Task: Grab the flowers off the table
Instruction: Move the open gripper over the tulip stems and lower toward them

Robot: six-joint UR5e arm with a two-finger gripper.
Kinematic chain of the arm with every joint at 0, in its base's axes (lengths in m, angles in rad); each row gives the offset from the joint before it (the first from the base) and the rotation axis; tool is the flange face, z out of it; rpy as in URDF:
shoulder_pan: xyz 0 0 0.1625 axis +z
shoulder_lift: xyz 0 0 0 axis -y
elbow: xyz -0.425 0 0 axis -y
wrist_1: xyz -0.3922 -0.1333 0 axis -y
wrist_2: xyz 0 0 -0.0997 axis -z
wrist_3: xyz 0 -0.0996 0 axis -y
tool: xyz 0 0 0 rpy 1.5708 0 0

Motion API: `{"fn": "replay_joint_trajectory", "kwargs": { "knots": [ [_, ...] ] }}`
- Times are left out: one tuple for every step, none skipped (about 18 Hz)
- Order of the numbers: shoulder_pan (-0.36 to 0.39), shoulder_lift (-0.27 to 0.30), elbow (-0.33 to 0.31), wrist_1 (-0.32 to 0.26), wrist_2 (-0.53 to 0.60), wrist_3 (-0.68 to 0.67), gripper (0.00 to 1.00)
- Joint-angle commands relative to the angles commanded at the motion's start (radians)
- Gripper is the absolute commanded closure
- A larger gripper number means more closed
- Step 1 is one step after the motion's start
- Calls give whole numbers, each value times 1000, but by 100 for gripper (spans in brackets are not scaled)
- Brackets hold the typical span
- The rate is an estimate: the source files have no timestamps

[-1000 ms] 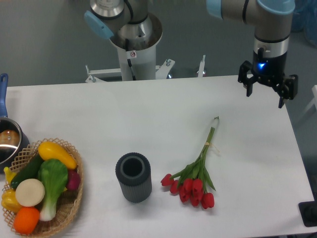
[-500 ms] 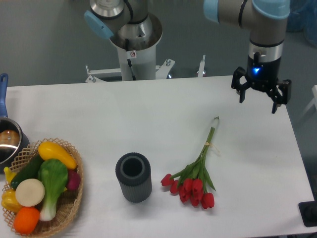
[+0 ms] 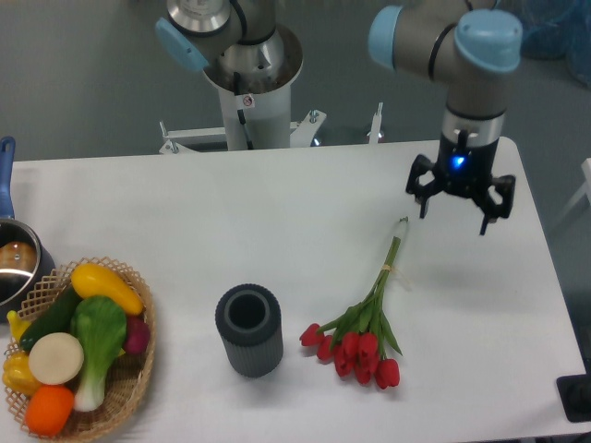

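Note:
The flowers (image 3: 362,332), a tied bunch of red tulips with long green stems, lie flat on the white table (image 3: 277,203) right of centre. Their heads point toward the front edge and the stem ends toward the back. My gripper (image 3: 453,210) hangs open above the table, just right of the stem tips and apart from them, with nothing between its fingers.
A dark grey ribbed cylinder (image 3: 248,329) stands left of the tulip heads. A wicker basket (image 3: 138,369) of colourful vegetables sits at the front left, with a metal pot (image 3: 17,263) behind it. The robot base (image 3: 249,74) rises behind the table's back edge.
The gripper has travelled left and toward the front, from the table's back right corner to a spot close to the stem ends. It stayed open. The flowers have not moved.

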Motion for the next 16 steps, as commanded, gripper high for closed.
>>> {"fn": "replay_joint_trajectory", "kwargs": {
  "knots": [
    [-2, -14, 0, 2, 0, 0, 0],
    [-15, -22, -6, 6, 0, -2, 0],
    [-20, -22, -15, 9, -3, -3, 0],
    [-20, -26, -32, 14, -8, -5, 0],
    [-18, -34, -44, 24, -26, -5, 0],
    [-15, -37, -64, 40, -52, -3, 0],
    [-14, -38, -81, 54, -81, -3, 0],
    [-12, -43, -92, 61, -93, -3, 0],
    [-12, -49, -95, 61, -94, -6, 0],
    [-14, -58, -98, 61, -92, -5, 0],
    [-15, -68, -98, 61, -91, -5, 0],
    [-15, -72, -98, 61, -91, -5, 0],
    [-15, -74, -97, 61, -92, -5, 0],
    [-15, -81, -95, 61, -91, -3, 0],
    [-15, -86, -94, 60, -91, -2, 0],
    [-17, -91, -92, 60, -91, -2, 0]
  ]
}}
